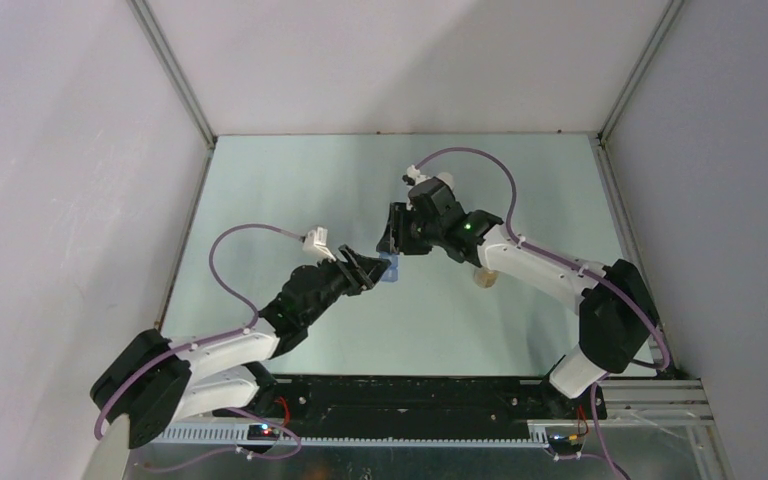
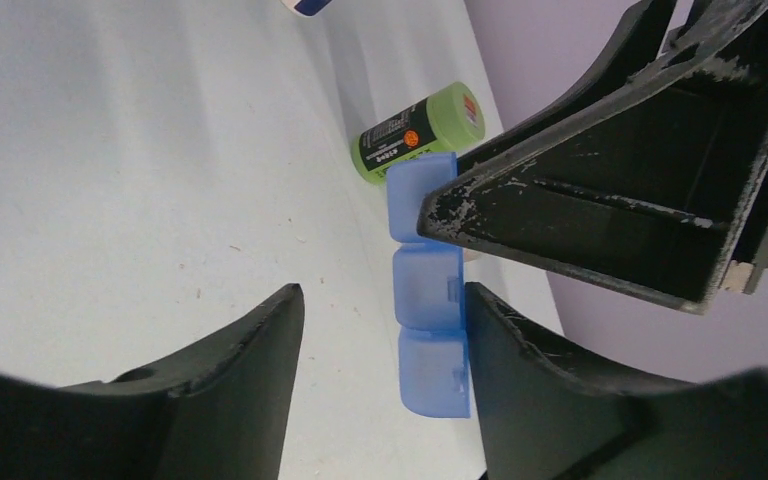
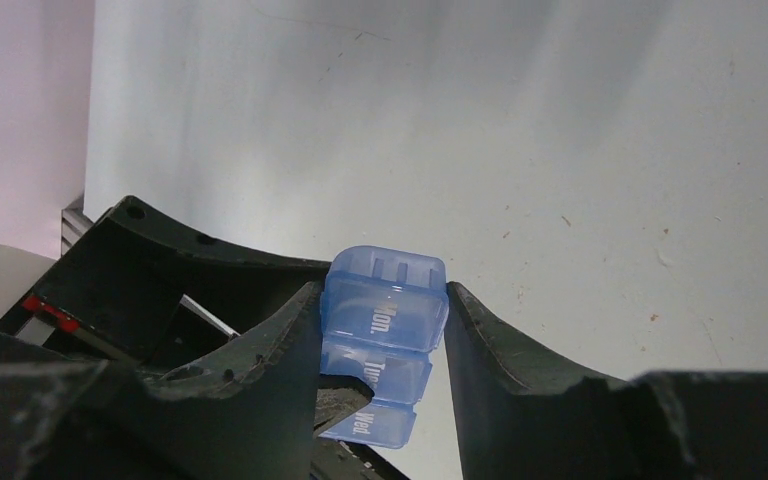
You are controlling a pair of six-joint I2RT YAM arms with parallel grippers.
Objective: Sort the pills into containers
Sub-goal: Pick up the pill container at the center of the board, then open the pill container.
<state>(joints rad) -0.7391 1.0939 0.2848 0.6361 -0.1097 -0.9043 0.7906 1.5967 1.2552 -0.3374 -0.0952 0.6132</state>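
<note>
**Ana:** Two grippers meet over the middle of the table [image 1: 290, 190] in the top view. The left gripper [image 1: 368, 270] and the right gripper [image 1: 396, 238] converge on the blue weekly pill organiser [image 1: 391, 268]. A small tan object [image 1: 485, 278] sits beside the right arm, and I cannot tell what it is.

**Ben:** And from the left wrist?

**Ana:** The left jaws stand apart. One finger [image 2: 540, 390] touches the organiser's side, while the other [image 2: 230, 400] is clear of it with bare table between. So that gripper is open and grips nothing. A finger of the right gripper crosses over the organiser's far compartment. A green labelled bottle [image 2: 420, 135] stands upright just beyond.

**Ben:** Right wrist?

**Ana:** The right fingers are clamped on the organiser at the "Mon." compartment, with "Tue" and "Wed" running toward the left gripper. The lids look shut and no pills show. The organiser does not touch the table.

**Ben:** What could go wrong?

**Ana:** The right grip sits at one end only. If the left jaws close unevenly, the touching finger may push the organiser and twist it out of that grip. The two grippers are also close enough to collide. A dropped organiser could knock the bottle and tip it over.
</note>
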